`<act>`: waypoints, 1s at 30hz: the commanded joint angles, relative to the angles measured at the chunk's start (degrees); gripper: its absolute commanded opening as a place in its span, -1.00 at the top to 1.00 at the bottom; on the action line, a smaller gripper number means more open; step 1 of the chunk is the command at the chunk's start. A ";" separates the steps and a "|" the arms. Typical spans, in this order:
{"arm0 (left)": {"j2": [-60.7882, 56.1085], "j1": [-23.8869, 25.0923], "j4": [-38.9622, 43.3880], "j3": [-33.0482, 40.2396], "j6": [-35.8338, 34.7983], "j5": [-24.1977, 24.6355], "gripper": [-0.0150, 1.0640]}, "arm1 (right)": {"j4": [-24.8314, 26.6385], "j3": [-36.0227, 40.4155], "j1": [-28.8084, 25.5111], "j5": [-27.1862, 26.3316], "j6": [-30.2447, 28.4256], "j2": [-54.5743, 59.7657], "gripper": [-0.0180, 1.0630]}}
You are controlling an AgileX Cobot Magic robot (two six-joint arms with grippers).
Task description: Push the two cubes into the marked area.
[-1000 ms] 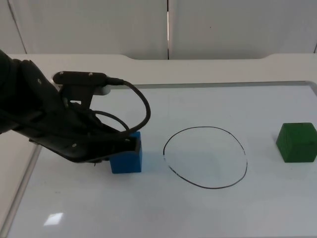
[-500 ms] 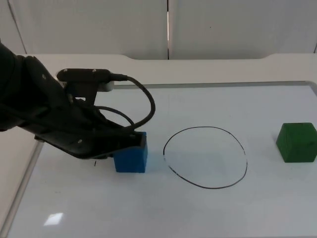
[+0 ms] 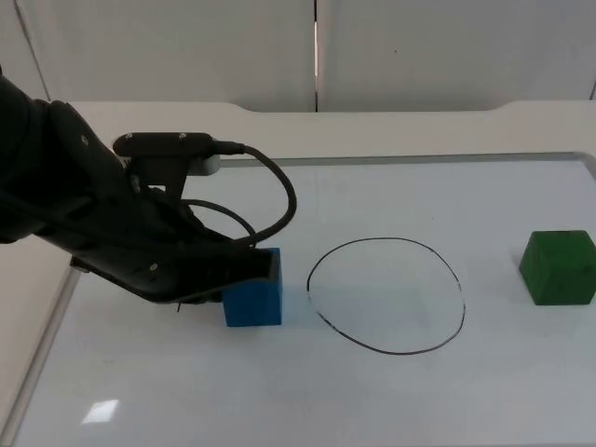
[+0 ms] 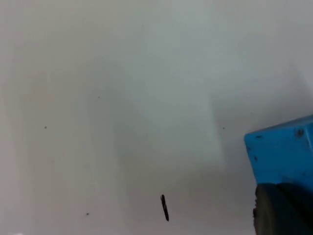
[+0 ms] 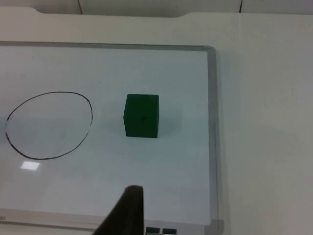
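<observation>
Blue cube being pushed toward the circle

The blue cube (image 3: 253, 296) sits just outside the marked circle (image 3: 386, 295), left gripper (image 3: 250, 270) against it, fingers' state untellable; the green cube (image 3: 558, 267) waits near the surface's right edge. Next: push on rightward

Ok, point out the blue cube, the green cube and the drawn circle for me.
blue cube (image 3: 253, 305): top view, on its front face.
green cube (image 5: 142, 116): right wrist view, middle of its near face.
drawn circle (image 3: 386, 240): top view, on the far arc of the black line.
</observation>
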 commanded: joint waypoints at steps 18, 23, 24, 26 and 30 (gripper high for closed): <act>0.06 -1.96 0.15 -1.91 -0.42 0.80 0.98 | 0.31 0.13 -0.32 -0.40 -0.31 -0.17 -0.98; 0.06 -3.38 0.41 -1.91 -0.42 0.80 0.98 | 0.31 0.13 -0.32 -0.40 -0.31 -0.17 -0.98; 0.06 -3.54 0.41 -1.91 -0.42 0.80 0.98 | 0.31 0.13 -0.32 -0.40 -0.31 -0.17 -0.98; 0.06 -3.67 0.41 -1.91 -0.31 1.02 0.98 | 0.31 0.13 -0.32 -0.40 -0.31 -0.17 -0.98; 0.06 -3.67 0.55 -1.91 -0.31 1.25 0.98 | 0.31 0.13 -0.32 -0.40 -0.31 -0.17 -0.98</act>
